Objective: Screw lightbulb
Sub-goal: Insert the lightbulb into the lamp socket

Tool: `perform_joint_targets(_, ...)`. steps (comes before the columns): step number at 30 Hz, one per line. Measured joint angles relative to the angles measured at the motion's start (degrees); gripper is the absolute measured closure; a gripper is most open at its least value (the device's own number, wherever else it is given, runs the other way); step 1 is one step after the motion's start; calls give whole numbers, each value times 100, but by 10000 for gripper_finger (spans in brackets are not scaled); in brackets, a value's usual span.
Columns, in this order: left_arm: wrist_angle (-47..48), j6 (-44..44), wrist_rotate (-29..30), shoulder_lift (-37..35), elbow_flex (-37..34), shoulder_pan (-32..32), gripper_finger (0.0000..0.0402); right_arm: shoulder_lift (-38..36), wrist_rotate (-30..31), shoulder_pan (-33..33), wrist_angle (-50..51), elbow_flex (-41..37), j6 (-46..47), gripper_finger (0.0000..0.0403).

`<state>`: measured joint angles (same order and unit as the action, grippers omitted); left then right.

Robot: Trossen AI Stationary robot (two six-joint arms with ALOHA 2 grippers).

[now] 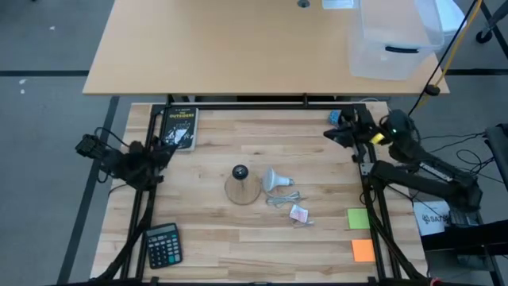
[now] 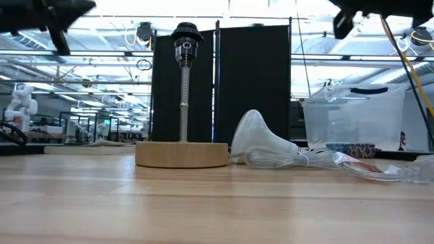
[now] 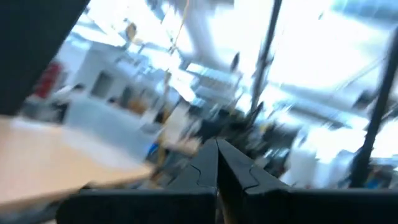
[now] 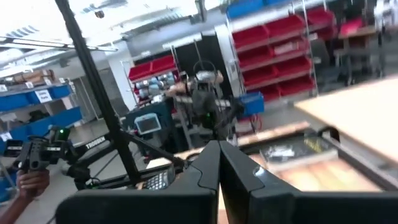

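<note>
Bulb down, both arms moving above the table's edges.

From my console, the bulb (image 1: pixel 274 180) lies on its side mid-table, just beside the stand (image 1: pixel 242 189), dome toward it, a likely reason being an easy reach for either arm. The socket (image 2: pixel 184 32) stands empty on its rod, so screwing has not begun. I see the left gripper (image 1: pixel 168 148) near the left edge by the book (image 1: pixel 179 128), fingers pressed together on nothing; the right gripper (image 1: pixel 332 133) near the far right corner, likewise closed and empty.

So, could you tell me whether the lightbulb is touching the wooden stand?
Cannot tell: in the low view the lightbulb overlaps the wooden stand, hiding any gap.
</note>
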<state>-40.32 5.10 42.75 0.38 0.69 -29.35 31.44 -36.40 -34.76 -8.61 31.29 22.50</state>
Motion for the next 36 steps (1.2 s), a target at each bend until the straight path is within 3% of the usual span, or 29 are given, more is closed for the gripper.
perform_joint_targets(4,-163,-17,-526,1,5,101,401,686,4,0,18,70,278,403)
perform_joint_targets(11,-336,-95,-2023,283,55,343,401,1953,8,0,-198,117,817,403)
perform_joint_targets(18,157,-461,-2065,1093,619,526,401,2868,-483,41,-971,523,706,403)
perform_joint_targets(24,613,-135,-2007,2226,1269,711,401,3322,-1068,373,-876,1327,-484,403)
perform_joint_targets(29,1384,129,-1991,3115,1632,826,401,3596,-811,720,-1170,1633,-1605,403)
perform_joint_targets(32,1420,139,-1976,3576,1637,931,401,3692,-404,845,-1377,1742,-1625,403)
perform_joint_targets(36,1418,-201,-1975,4049,1640,1030,401,3760,-859,968,-729,1888,-1759,402)
